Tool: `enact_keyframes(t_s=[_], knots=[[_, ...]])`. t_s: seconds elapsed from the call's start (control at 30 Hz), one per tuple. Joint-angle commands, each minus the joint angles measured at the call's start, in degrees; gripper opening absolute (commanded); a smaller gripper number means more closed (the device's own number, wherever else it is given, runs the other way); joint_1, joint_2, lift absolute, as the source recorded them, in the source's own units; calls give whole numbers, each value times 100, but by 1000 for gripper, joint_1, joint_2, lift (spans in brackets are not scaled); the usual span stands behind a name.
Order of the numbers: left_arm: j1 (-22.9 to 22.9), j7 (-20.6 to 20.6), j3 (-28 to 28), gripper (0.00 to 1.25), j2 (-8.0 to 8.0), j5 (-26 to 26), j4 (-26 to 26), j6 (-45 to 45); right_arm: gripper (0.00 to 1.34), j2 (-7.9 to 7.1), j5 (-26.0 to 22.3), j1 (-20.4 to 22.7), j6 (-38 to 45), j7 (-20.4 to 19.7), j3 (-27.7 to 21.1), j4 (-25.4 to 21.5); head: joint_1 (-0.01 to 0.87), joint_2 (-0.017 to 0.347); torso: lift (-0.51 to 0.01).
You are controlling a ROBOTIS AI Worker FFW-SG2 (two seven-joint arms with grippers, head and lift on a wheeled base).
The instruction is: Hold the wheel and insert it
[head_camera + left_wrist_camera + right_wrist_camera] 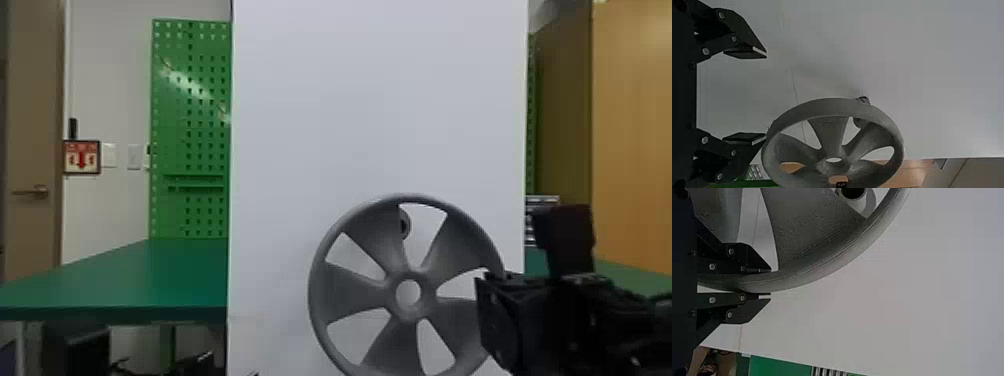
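Two flat black fingers of the right tool (492,310) are closed on the rim of the round grey wheel (350,295), one inside the rim and one outside it. The grip is at the wheel's right side in the head view. Five broad spokes run to a hub with a round hole. Behind the wheel, a short grey cylindrical peg (404,226) with a dark hollow end shows through an upper gap between spokes, off the hub hole. It stands out from a tall flat white panel (380,100). The left tool (766,96) has its fingers spread wide with nothing between them, near the wheel. Past the panel's left edge are a green perforated board (170,110) and a flat green surface (125,275); to the right is a tan wooden panel (632,125).
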Motion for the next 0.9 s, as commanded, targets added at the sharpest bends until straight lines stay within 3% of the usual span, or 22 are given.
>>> enact_keyframes(t_s=[0.0,0.87], knots=[[-10,7,-29,746,7,-6,5,9,204,7,-2,-189,114,-28,37,37,0,5,-498],[-72,51,-178,746,33,73,66,9,204,-19,-231,-892,483,-195,11,345,0,5,-498]])
